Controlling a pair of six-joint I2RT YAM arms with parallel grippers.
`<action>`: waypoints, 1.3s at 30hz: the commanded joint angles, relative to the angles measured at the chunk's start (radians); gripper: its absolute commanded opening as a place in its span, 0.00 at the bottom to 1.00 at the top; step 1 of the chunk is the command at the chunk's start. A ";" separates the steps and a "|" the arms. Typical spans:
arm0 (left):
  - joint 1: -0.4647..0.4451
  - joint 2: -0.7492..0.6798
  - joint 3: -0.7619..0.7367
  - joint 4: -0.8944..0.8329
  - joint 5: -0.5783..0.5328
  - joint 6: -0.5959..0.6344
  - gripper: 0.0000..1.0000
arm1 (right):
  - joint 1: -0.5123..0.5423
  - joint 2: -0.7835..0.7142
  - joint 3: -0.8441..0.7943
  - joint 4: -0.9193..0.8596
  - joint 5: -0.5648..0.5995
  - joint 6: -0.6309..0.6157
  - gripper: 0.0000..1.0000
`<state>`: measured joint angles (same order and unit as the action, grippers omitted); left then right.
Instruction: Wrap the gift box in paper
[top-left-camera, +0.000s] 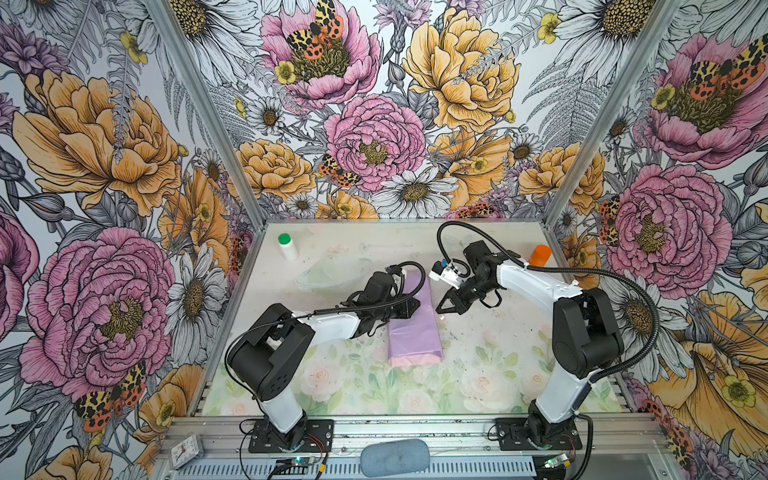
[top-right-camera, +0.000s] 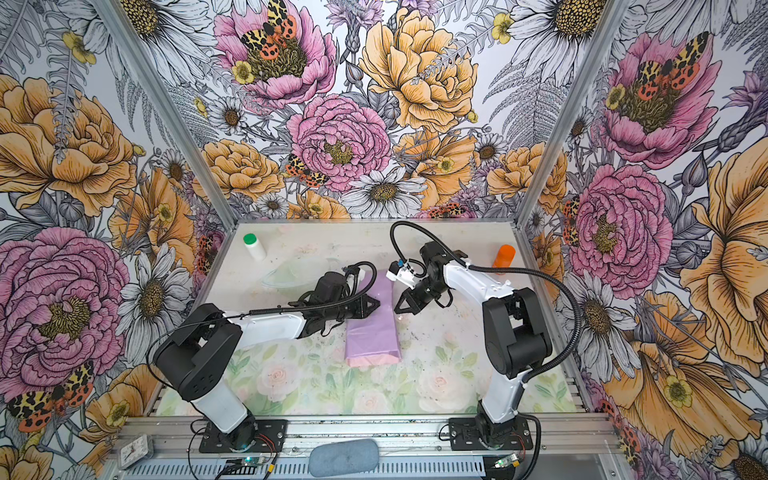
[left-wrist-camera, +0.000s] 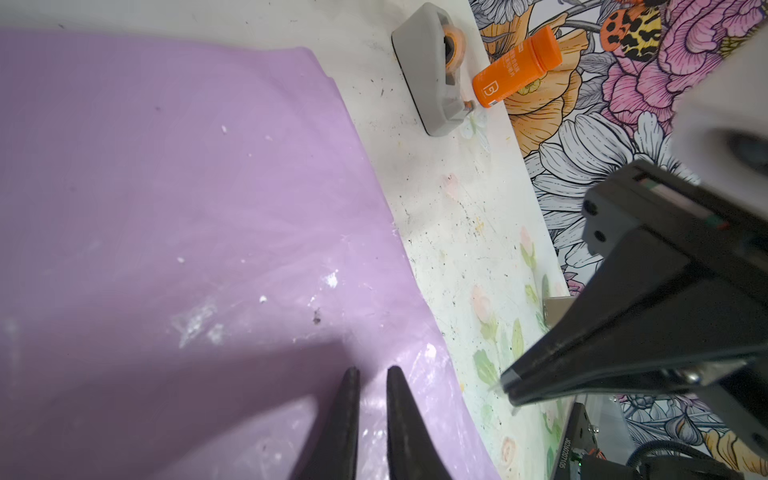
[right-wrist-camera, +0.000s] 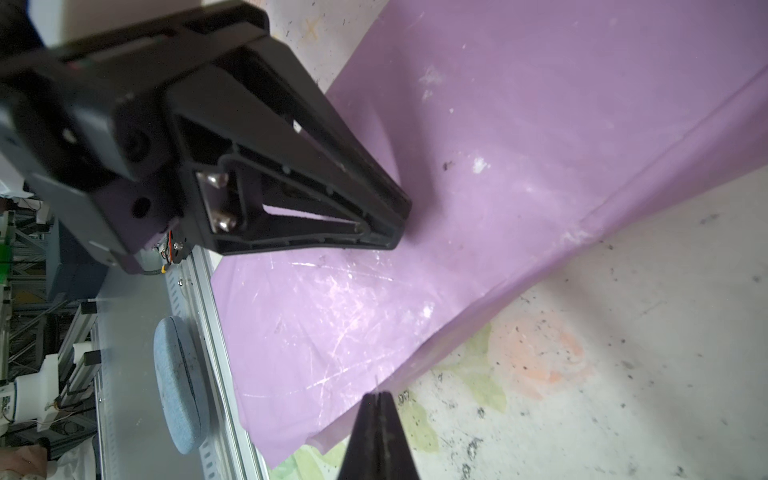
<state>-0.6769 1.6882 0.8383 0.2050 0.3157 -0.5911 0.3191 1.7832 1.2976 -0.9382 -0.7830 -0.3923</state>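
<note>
Flowered walls (top-left-camera: 124, 166) close in the table (top-left-camera: 498, 332), and at its middle lies the paper (top-left-camera: 413, 336), folded into a long lilac packet running away from me. I cannot see the gift box. From the raised, flat-topped hump of the packet I judge it sits inside, under the fold.

My left gripper (left-wrist-camera: 372, 372) rests tip-down on top of the packet near its right edge, fingers a narrow slit apart and pinching nothing I can make out. My right gripper (right-wrist-camera: 377, 395) hangs just beside that same edge over bare table, fingers pressed together. Whether a scrap of tape sits between them I cannot tell.

The sheet looks thin, light and springy, with glossy scuffed patches, so I expect it to slide and to spring open if the weight on top comes off. The box beneath should be stiff enough to press against. I would pinch a loose edge, such as the open near end where a pinker flap shows, since fingers would skate on the flat face. The tape dispenser (left-wrist-camera: 432, 83) sits far right, just beside an orange bottle (left-wrist-camera: 515, 66).
</note>
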 joint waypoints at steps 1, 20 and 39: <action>-0.003 0.003 -0.016 -0.105 -0.009 0.026 0.16 | -0.005 0.028 0.040 -0.035 -0.038 -0.037 0.00; -0.006 0.009 0.006 -0.113 -0.003 0.027 0.16 | 0.003 0.129 0.095 -0.065 -0.061 -0.047 0.00; -0.011 0.006 0.026 -0.113 0.002 0.031 0.17 | 0.003 0.163 0.103 -0.065 -0.071 -0.049 0.00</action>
<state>-0.6785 1.6882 0.8608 0.1627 0.3157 -0.5835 0.3195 1.9266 1.3739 -1.0027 -0.8364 -0.4210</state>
